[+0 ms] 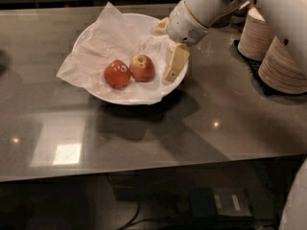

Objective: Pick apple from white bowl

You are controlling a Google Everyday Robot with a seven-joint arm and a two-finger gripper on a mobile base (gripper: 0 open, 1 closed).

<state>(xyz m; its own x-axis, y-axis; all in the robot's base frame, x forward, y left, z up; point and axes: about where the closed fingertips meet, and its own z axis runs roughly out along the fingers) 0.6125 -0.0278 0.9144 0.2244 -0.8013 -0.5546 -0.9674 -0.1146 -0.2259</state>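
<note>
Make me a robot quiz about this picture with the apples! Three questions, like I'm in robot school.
1. True or false: the pincer hangs open over the right side of the white bowl, holding nothing.
2. How many apples lie in the bowl?
3. Which apple is nearer the pincer? A: the yellow-and-red apple. B: the deep red apple.

Key: 1 true. 2 two. 3 A.
</note>
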